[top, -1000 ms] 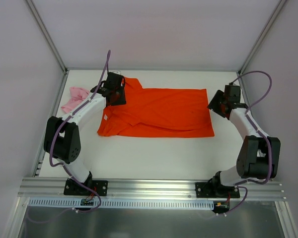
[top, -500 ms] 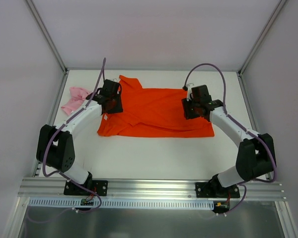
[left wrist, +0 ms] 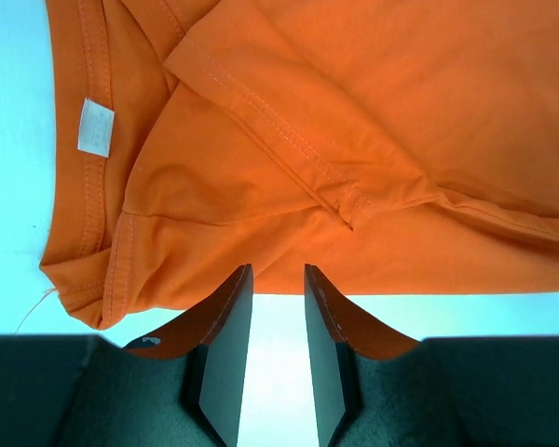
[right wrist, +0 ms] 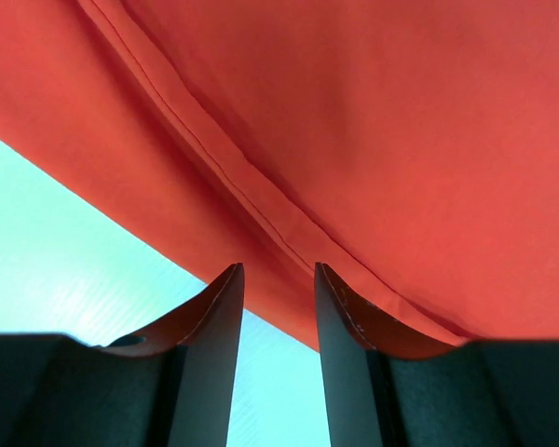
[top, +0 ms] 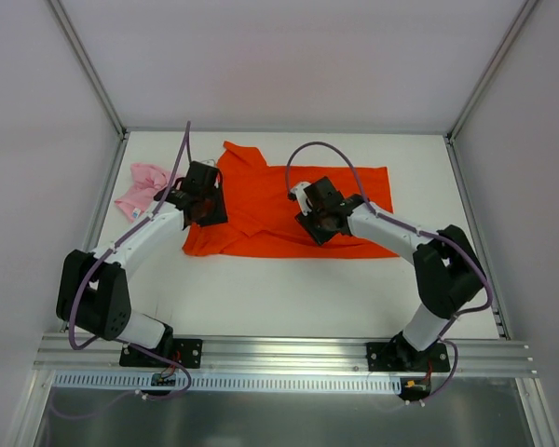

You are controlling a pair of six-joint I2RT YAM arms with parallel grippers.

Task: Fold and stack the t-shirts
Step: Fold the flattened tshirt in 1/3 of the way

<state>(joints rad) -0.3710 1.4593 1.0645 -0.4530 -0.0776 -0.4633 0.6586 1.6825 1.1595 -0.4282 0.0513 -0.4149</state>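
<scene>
The orange-red t-shirt lies spread out, partly folded, at the back middle of the white table. The pale pink t-shirt is crumpled at the back left. My left gripper hovers over the orange shirt's left end, by the collar and sleeve. In the left wrist view it stands open, bare table between the fingers, with the shirt's edge and white label just beyond the tips. My right gripper is over the shirt's middle, near its front edge. It is open above a hem fold, holding nothing.
White enclosure walls stand close on the left, back and right. An aluminium rail with both arm bases runs along the near edge. Bare white table lies between the shirt and the rail.
My right arm has swung from the table's right side leftward across the orange shirt to its middle, its jaws narrowing on the way. The left gripper has shifted slightly nearer.
</scene>
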